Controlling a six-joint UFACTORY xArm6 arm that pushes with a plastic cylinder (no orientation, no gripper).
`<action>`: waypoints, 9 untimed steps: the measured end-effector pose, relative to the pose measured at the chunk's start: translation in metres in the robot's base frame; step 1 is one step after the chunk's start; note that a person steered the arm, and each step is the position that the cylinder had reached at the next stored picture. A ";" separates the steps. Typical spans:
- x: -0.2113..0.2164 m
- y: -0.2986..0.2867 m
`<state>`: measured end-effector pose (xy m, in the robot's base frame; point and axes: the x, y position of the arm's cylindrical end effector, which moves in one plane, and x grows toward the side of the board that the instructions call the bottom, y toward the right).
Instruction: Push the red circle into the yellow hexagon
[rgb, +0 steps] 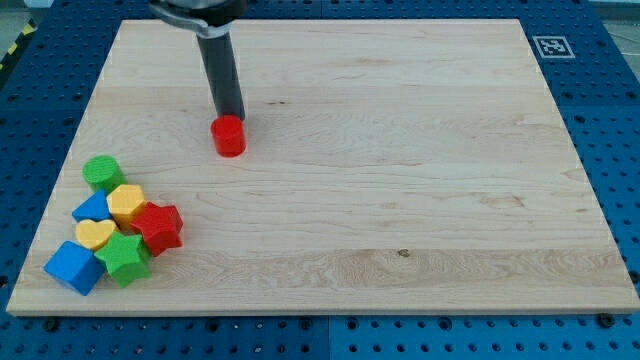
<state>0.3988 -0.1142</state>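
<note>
The red circle (229, 136) is a small red cylinder on the wooden board, left of the middle. My tip (233, 115) touches its upper right side. The yellow hexagon (127, 203) sits in a cluster of blocks at the view's lower left, well below and left of the red circle.
The cluster also holds a green circle (101, 172), a red star-like block (159, 227), a yellow heart-like block (95, 234), a green star (125, 257) and two blue blocks (72, 266) (91, 209). The board's left edge (62, 166) is close to them.
</note>
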 end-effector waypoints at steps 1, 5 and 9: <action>0.023 0.000; 0.089 0.042; 0.056 0.075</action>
<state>0.4551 -0.0392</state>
